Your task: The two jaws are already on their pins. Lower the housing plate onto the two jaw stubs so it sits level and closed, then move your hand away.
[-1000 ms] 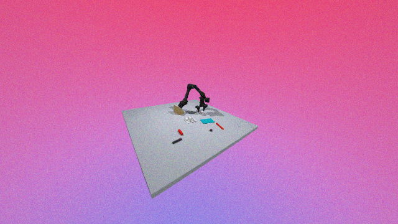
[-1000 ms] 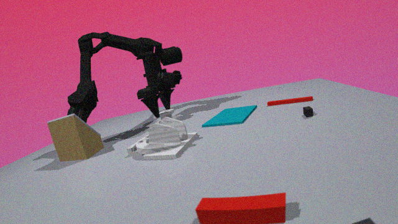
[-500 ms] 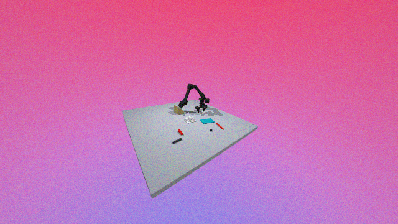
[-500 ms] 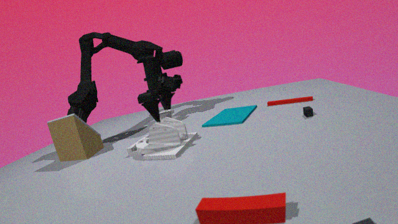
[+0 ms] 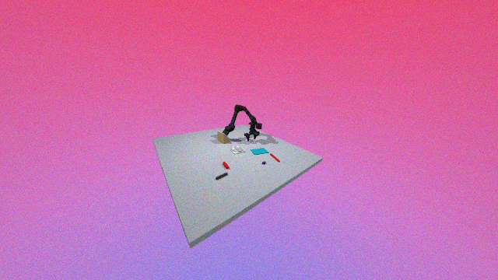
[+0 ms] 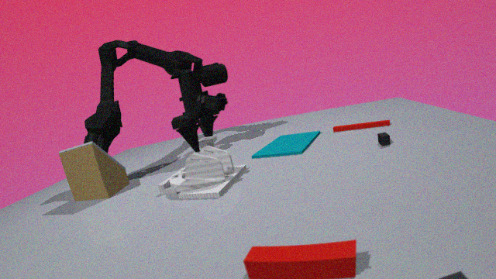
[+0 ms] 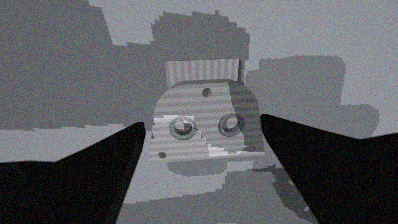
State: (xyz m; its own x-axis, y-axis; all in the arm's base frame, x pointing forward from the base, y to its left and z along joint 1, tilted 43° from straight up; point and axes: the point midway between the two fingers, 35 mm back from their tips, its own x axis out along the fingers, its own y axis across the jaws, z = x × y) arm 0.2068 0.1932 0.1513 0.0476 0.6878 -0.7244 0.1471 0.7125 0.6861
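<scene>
The pale, ribbed housing plate (image 7: 205, 107) (image 6: 211, 138) has a rounded edge and two large round holes. In the wrist view it lies between my fingertips, with a ribbed block (image 7: 202, 71) beyond its rounded edge. My gripper (image 5: 251, 139) (image 6: 204, 142) (image 7: 203, 123) is wide open, pointing down, and holds nothing. Contact with the plate's sides cannot be told. The white jaw assembly (image 5: 236, 148) (image 6: 207, 167) stands on a white base (image 6: 232, 182), apart from the plate and nearer the exterior camera. The pins and jaw stubs cannot be made out singly.
A tan wedge block (image 5: 223, 138) (image 6: 87, 174) stands near the arm's base. A teal mat (image 5: 259, 151) (image 6: 288, 144), a long red bar (image 5: 275, 158) (image 6: 361, 125), a black cube (image 5: 264, 162) (image 6: 384, 139), a red block (image 5: 226, 165) (image 6: 302, 261) and a black bar (image 5: 222, 176) lie farther out.
</scene>
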